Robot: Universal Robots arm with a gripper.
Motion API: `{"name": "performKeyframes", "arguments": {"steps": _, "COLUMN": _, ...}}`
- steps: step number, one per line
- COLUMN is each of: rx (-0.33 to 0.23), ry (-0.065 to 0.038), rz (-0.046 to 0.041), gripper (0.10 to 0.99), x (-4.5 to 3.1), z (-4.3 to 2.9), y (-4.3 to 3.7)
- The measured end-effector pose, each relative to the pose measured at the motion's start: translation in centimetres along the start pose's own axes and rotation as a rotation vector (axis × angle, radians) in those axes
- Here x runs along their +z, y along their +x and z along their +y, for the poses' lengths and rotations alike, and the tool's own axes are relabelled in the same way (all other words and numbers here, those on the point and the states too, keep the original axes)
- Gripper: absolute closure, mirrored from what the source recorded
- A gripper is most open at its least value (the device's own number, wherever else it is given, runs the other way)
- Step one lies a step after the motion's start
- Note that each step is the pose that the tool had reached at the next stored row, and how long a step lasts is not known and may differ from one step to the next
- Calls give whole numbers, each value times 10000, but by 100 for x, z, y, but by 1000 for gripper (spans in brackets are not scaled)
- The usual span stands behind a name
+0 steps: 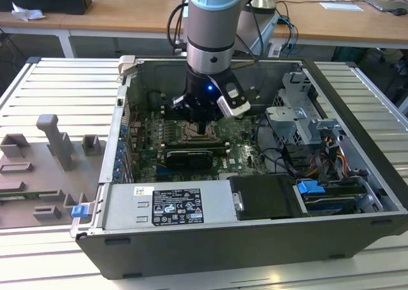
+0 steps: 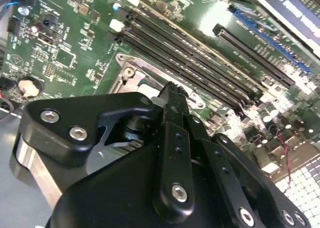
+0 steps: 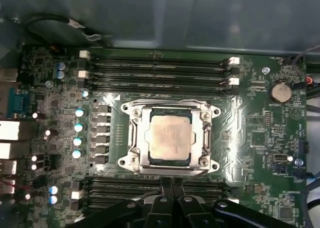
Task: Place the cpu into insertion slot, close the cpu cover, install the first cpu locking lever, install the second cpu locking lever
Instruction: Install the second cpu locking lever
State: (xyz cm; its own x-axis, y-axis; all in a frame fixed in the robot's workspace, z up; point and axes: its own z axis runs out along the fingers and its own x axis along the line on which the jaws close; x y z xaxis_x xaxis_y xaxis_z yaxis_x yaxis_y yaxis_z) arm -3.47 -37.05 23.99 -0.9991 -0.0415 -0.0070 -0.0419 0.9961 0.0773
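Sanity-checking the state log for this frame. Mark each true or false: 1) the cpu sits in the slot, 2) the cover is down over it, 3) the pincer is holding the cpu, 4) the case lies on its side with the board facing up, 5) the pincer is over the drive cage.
1) True: the cpu sits in the slot.
2) True: the cover lies flat around the chip.
3) False: in the first wrist view the cpu lies in the slot, apart from the pincer at its edge.
4) True: the case lies open, the board facing up.
5) False: the pincer is over the slot; the drive cage is toward the exterior view's right.
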Motion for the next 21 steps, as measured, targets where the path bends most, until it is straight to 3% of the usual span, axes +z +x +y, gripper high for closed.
{"name": "performKeyframes", "arguments": {"steps": 6, "rx": -36, "ry": -21, "rz": 0, "gripper": 980, "x": 18, "z": -18, "y": 197}}
{"name": "performKeyframes", "arguments": {"steps": 14, "rx": -255, "ry": -47, "rz": 18, "gripper": 980, "x": 203, "z": -31, "y": 241}}
{"name": "performKeyframes", "arguments": {"steps": 15, "rx": -335, "ry": -89, "rz": 23, "gripper": 980, "x": 222, "z": -36, "y": 245}}
{"name": "performKeyframes", "arguments": {"steps": 17, "rx": -409, "ry": -309, "rz": 15, "gripper": 980, "x": 235, "z": -54, "y": 275}}
{"name": "performKeyframes", "arguments": {"steps": 21, "rx": -481, "ry": -472, "rz": 11, "gripper": 980, "x": 258, "z": -119, "y": 331}}
